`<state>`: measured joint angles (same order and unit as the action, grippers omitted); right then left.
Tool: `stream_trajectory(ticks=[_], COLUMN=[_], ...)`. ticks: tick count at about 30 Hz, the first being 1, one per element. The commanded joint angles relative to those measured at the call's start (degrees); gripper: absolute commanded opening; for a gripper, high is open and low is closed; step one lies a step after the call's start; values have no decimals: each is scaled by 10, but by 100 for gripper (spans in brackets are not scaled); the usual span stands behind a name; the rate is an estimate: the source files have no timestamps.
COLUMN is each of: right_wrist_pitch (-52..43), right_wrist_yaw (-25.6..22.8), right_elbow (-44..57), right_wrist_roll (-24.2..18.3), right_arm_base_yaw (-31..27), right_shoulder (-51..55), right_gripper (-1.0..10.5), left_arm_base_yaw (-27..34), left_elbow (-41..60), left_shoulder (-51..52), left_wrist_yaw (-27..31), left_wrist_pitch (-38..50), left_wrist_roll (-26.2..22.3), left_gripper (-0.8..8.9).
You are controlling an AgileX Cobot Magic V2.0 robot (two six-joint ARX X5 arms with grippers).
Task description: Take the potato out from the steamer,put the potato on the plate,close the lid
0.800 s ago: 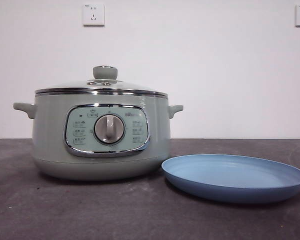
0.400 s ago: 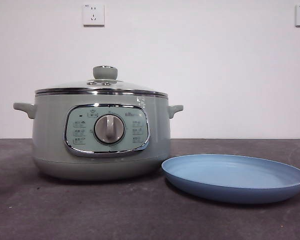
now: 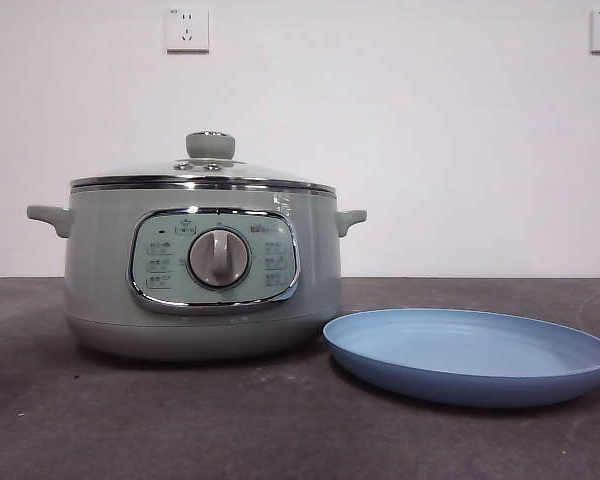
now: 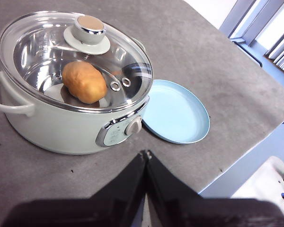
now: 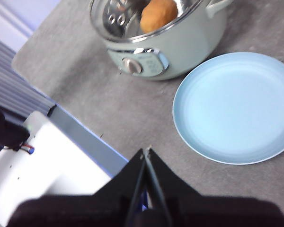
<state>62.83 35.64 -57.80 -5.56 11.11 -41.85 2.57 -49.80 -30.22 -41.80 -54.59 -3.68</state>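
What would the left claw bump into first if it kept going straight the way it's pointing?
Probably the steamer: the shut left claw aims at its front wall near the dial, with only bare table between. Depth is hard to judge here.

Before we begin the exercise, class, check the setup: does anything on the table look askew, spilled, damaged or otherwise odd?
Nothing stands out. The lid sits level on the steamer, the potato lies inside under the glass, and the plate lies flat beside the pot with nothing on it. No spills or damage show. Both grippers wait above, jaws shut.
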Motion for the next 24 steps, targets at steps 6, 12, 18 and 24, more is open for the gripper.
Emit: stream_trajectory(ticks=[6, 12, 18, 24], right_wrist_pitch=[-3, -4, -5, -8], right_wrist_yaw=[2, 3, 2, 2], right_elbow=[-2, -2, -2, -2], right_wrist_roll=[-5, 2, 2, 2], right_arm_base_yaw=[6, 6, 6, 6], right_shoulder=[-5, -5, -5, -7], right_gripper=[333, 600, 600, 600], left_arm_base_yaw=[0, 0, 0, -8], left_elbow=[-2, -2, -2, -3], left_shoulder=[0, 0, -9, -50], left_wrist_yaw=[0, 0, 5, 12], left_wrist_pitch=[4, 19, 64, 123], left_wrist_roll=[-14, -6, 13, 36], left_gripper=[548, 665, 665, 665])
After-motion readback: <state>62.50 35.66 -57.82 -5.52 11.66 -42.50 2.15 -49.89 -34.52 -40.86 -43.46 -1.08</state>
